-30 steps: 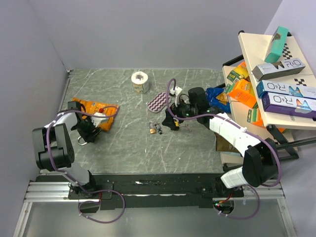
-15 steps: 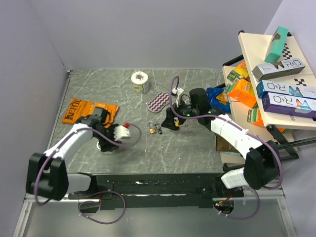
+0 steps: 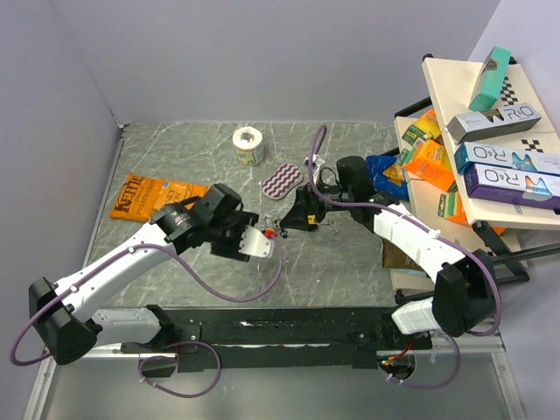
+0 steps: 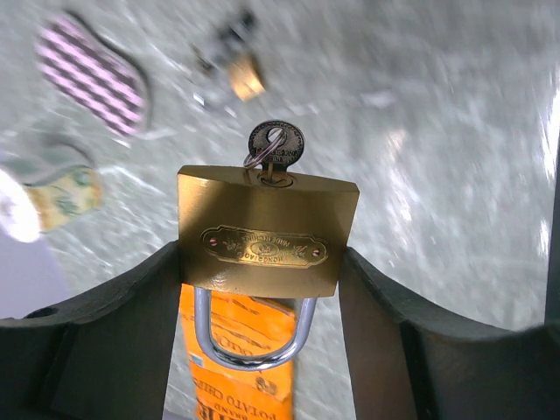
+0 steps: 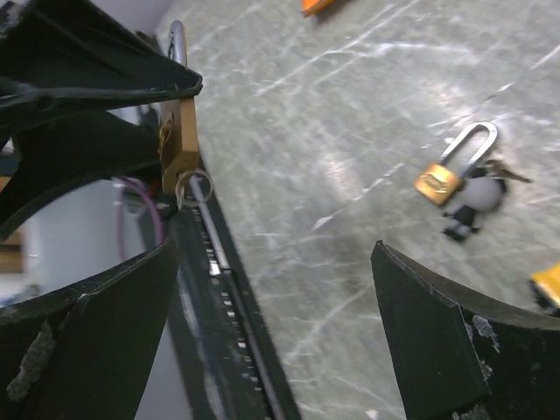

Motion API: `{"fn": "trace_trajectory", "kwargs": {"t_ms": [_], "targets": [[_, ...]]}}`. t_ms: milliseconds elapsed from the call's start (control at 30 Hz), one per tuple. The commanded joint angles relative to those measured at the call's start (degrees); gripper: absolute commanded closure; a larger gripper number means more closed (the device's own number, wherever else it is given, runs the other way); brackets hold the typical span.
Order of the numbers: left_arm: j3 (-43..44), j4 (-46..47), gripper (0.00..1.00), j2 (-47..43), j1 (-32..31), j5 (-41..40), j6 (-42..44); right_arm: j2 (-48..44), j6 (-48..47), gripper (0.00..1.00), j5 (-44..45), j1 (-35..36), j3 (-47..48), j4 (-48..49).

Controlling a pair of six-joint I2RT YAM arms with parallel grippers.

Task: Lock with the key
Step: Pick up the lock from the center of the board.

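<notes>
Brass padlock (image 4: 267, 232), key (image 4: 276, 144) in its keyway, is held above mid-table. My left gripper (image 3: 254, 241) has it pinched across the body, jaws partway closed. A sec ago that arm was over by the chips bag (image 3: 140, 194); it's swung across to meet the right gripper (image 5: 276, 254), which is wide open, empty, and near the key. I reckon R pinches the key & turns next. Small padlock (image 5: 437, 182) lies on the table.
</notes>
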Motion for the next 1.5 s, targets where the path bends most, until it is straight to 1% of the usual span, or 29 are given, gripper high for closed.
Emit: {"fn": "trace_trajectory", "kwargs": {"t_ms": [0,167,367,467,533,633,667,767,833,867,967,1033,1133,1167,1233,1267,1333,1367,1433,1467], "targets": [[7.6,2.7,0.99,1.4,-2.4,0.9,-5.3,0.2,9.5,0.01,-5.3,0.6,-0.5,8.1],[7.3,7.0,0.99,1.8,-3.6,-0.4,-8.0,1.9,12.8,0.01,-8.2,3.0,0.5,9.9],[9.2,9.5,0.99,2.6,-4.9,-0.4,-11.1,4.4,14.3,0.01,-7.7,6.2,1.6,11.9],[9.7,9.7,0.99,2.6,-5.1,0.0,-11.4,5.4,15.7,0.05,-7.8,7.6,2.0,14.1],[9.7,9.6,0.99,2.6,-5.3,-0.1,-11.5,6.3,16.6,0.10,-8.0,8.2,2.2,15.1],[9.6,9.4,0.99,2.3,-5.5,-0.1,-11.5,7.1,17.9,0.22,-8.6,8.7,2.4,16.5],[9.6,9.4,0.99,2.1,-5.5,-0.2,-11.5,7.4,18.4,0.30,-8.8,8.7,2.4,17.5],[9.2,9.6,0.99,2.0,-5.5,-0.7,-11.2,8.1,20.6,0.41,-9.8,9.0,2.3,19.0],[9.2,9.6,0.99,2.0,-5.6,-0.6,-11.5,8.7,21.6,0.44,-10.4,9.1,2.6,20.2],[9.2,9.7,0.99,2.0,-5.7,-0.8,-11.7,8.9,22.2,0.48,-10.9,9.2,2.6,20.5],[9.0,10.6,0.99,2.0,-5.7,-1.4,-13.1,9.6,24.5,0.53,-12.3,9.4,2.2,22.8],[8.7,11.0,0.99,2.0,-5.6,-1.7,-13.3,9.7,26.4,0.53,-12.7,9.5,1.5,24.7],[8.4,11.0,0.99,1.7,-5.7,-1.9,-13.3,9.9,27.6,0.65,-13.3,9.5,0.5,25.8],[8.3,11.1,0.99,1.7,-5.7,-1.9,-13.3,9.8,27.7,0.72,-13.4,9.6,0.3,25.9],[7.8,11.4,0.99,1.6,-5.7,-2.6,-13.3,9.9,27.9,0.76,-13.9,9.5,0.3,25.7],[7.7,11.6,0.98,1.6,-5.7,-2.9,-13.6,9.9,28.5,0.83,-14.1,9.5,0.1,26.1],[7.3,11.9,0.96,1.4,-5.7,-4.0,-14.1,10.0,29.2,0.91,-15.0,9.4,0.0,26.5],[7.2,12.2,0.93,1.4,-5.7,-4.3,-14.7,10.0,29.3,0.98,-15.1,9.4,0.0,26.4],[6.3,12.3,0.90,1.0,-5.6,-5.3,-14.8,9.9,29.3,1.00,-15.1,9.4,0.0,26.3],[5.7,12.8,0.87,0.9,-5.6,-5.9,-15.3,9.8,29.3,1.00,-15.1,9.2,-0.1,26.0]]}}
